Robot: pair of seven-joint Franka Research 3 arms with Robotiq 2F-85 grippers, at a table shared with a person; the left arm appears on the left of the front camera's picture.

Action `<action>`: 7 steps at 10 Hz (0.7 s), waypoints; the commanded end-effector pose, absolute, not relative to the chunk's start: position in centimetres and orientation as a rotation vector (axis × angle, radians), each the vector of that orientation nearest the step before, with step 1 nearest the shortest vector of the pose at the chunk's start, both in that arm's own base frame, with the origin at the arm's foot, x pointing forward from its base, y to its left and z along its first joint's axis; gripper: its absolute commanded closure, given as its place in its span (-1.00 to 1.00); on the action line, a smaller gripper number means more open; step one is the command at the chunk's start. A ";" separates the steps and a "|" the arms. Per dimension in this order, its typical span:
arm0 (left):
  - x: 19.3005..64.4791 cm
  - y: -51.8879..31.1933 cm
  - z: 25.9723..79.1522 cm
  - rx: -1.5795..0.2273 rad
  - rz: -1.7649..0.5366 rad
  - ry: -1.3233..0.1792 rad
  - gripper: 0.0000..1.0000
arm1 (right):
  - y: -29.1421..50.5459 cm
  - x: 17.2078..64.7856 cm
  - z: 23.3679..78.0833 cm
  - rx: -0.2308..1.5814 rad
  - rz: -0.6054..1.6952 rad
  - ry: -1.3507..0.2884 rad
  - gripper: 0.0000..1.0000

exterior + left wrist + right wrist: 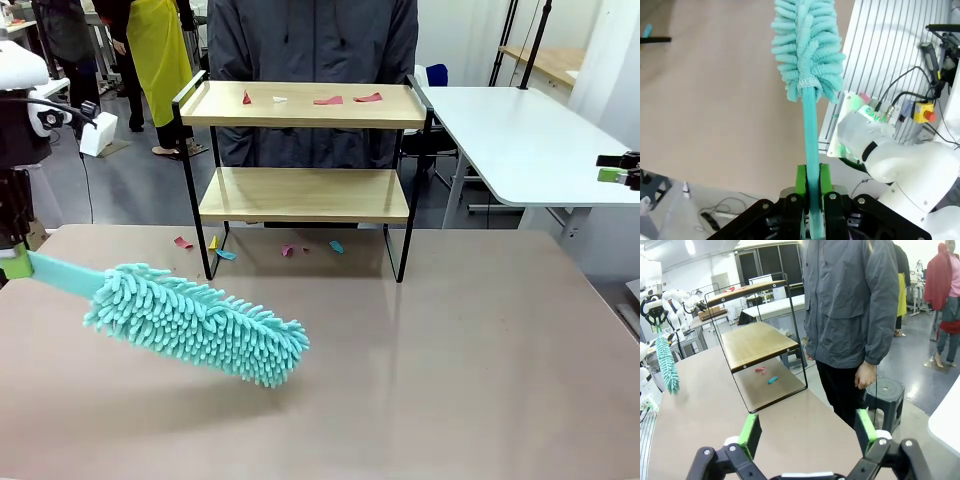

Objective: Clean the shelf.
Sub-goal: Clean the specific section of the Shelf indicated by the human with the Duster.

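The shelf (300, 195) stands at the table's far middle, also seen at an angle as the shelf (757, 342). Red, pink and white paper scraps (328, 100) lie on its top board; the lower board looks bare. My left gripper (15, 262) at the far left is shut on the handle of a teal fluffy duster (195, 322), whose head hangs low over the table, left of and in front of the shelf. In the left wrist view the gripper (812, 187) clamps the handle and the duster (807, 45) points away. My right gripper (807, 432) is open and holds nothing, off at the far right (620, 172).
More coloured scraps (226, 254) lie on the table (450, 360) under and beside the shelf's legs. A person (312, 40) in a grey jacket stands right behind the shelf. A white table (520, 140) stands at the back right.
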State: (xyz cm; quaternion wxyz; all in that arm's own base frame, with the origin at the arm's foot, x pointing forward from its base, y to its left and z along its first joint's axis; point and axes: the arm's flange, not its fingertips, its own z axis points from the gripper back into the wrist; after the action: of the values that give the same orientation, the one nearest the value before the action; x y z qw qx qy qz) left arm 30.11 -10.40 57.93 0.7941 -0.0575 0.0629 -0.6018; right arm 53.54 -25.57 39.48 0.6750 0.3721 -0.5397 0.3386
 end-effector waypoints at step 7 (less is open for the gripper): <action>29.8 -9.6 58.7 -0.142 -1.285 0.112 0.74 | -25.4 53.6 39.7 0.835 0.763 -1.211 -1.00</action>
State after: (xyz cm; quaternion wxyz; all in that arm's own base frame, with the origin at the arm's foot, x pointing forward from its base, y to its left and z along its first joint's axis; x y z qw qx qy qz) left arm 29.96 -9.90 58.40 0.7979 -0.0576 0.0555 -0.5975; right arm 53.54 -25.57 39.48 0.6750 0.3721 -0.5397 0.3386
